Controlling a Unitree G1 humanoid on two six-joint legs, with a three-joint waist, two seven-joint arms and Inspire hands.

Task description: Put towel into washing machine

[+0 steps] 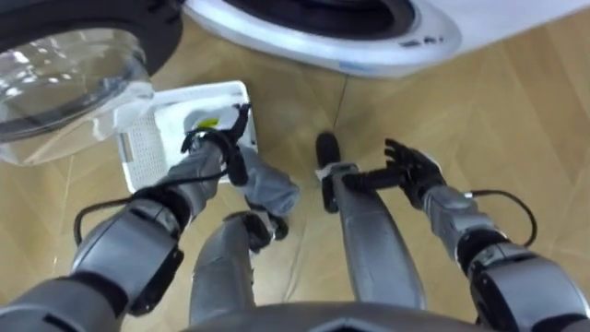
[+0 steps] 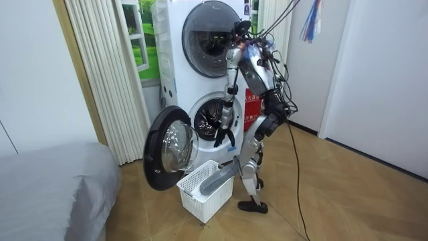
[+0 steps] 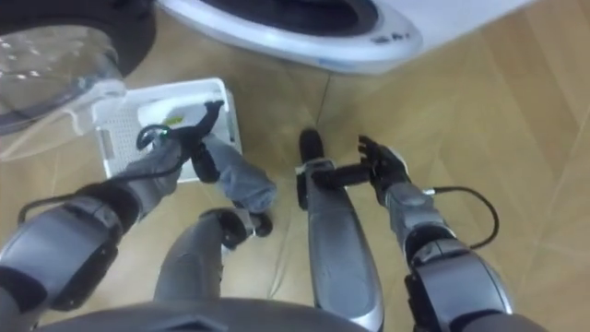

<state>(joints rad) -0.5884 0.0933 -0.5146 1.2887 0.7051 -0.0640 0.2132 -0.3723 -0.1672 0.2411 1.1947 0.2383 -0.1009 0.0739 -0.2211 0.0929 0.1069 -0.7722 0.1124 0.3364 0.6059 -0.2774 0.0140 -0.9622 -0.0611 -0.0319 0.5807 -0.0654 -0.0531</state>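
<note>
The round glass door (image 1: 64,74) of the washing machine (image 1: 369,46) hangs open at the far left, above the wooden floor (image 1: 516,101). Just beside it a white plastic laundry basket (image 1: 147,152) sits on the floor. The left hand (image 1: 214,149) is over the basket's near corner, its fingers open above the grey towel (image 1: 267,189), which droops in a bunch towards the robot's legs, clear of the drum. The right hand (image 1: 413,166) is held out apart from the towel, fingers spread and holding nothing. In the room view the robot stands upright before the open machine.
</note>
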